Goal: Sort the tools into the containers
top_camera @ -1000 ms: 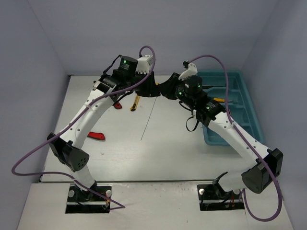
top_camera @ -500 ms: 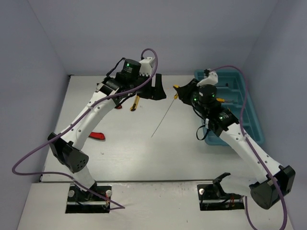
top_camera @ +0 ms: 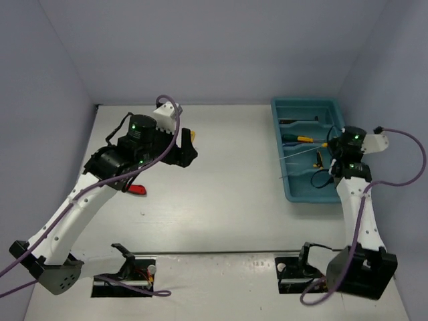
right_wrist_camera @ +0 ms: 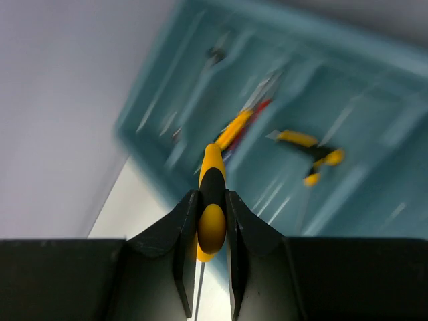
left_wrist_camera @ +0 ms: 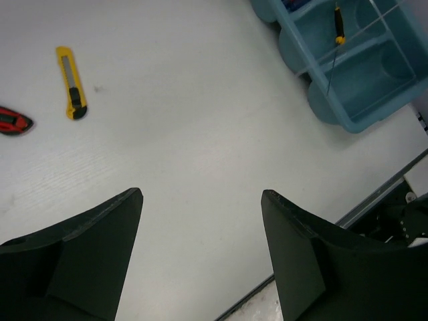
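1. the right gripper (right_wrist_camera: 212,200) is clamped on the yellow-and-black handle of a long-shafted screwdriver (right_wrist_camera: 212,175), held above the teal tray (top_camera: 307,101) at the bench's (top_camera: 234,200) far right corner.
2. the relation that matters: from the top view the thin shaft runs from the gripper, at the tray's right side, slantwise toward the near left. its tip looks to reach past the tray's left wall and out over the bench. the long axis runs roughly along one compartment, only slightly aslant, so i judge the wrist needs little turn before release, but the shaft may rest on the rim.
3. the right arm is the only one near the tray; the left is well apart from it.
4. the left gripper (left_wrist_camera: 202,195) stands wide open and holds nothing, hovering over the bench's left half.
5. still on the bench: a yellow utility knife (left_wrist_camera: 70,82) near the far left, and a red utility knife (left_wrist_camera: 12,122) beside it toward the left edge. both lie closer to the left arm.
6. against the earlier frames: a second ago the two grippers met at the far middle of the bench with the shaft hanging between them. since then the left gripper has let go and drawn back, and the right arm has swung the screwdriver over to the tray.
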Controlling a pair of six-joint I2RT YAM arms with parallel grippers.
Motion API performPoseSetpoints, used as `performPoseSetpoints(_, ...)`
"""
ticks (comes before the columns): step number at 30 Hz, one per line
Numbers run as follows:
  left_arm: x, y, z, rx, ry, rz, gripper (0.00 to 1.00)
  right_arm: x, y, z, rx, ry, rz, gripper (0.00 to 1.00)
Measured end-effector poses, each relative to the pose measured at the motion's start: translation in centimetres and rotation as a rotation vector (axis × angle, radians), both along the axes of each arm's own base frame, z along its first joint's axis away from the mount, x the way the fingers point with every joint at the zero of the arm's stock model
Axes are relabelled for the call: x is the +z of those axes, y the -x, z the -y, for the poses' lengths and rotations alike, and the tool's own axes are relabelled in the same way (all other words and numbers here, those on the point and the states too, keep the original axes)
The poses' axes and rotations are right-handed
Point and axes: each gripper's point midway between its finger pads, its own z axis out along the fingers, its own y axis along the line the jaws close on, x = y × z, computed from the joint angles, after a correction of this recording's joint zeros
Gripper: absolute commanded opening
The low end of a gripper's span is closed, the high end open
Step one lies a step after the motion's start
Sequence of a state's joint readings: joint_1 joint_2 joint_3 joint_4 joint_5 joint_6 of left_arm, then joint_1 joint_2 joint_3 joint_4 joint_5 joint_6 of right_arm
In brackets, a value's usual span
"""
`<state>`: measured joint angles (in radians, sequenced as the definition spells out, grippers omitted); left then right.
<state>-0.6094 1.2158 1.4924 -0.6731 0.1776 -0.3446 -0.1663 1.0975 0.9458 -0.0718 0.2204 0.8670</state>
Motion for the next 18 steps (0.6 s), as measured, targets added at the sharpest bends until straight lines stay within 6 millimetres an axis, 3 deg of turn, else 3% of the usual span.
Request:
performPoseSetpoints(3,-0.5,1.6,-1.6,0.016,-0.007,0.016,0.71,-2.7,0.3,4.4,-0.121,-0.037,-0.069,0.00)
performPoseSetpoints(5,-1.1,2.4,-2.6,0.036,-0.018,0.022,0.72,-4.9,0.1,6.2,-0.159,-0.082,-0.115,0.00)
performPoseSetpoints(10,-2.9,3.7,-4.9,0.087,-0.066,0.013,0.72,-10.4,0.3,8.8,-0.218,-0.188,-0.228,0.00)
performPoseSetpoints(13,-3.4,3.9,-5.6,0.108,-0.080,0.014,0.72,-12.1,0.4,9.4,-0.226,-0.229,-0.261,0.01)
performPoseSetpoints(15,-3.5,3.9,-5.8,0.115,-0.086,0.015,0.72,-12.9,0.1,9.6,-0.220,-0.251,-0.274,0.07)
performPoseSetpoints(18,-3.5,3.8,-5.9,0.121,-0.095,0.019,0.72,-13.6,-0.8,9.9,-0.187,-0.273,-0.289,0.30)
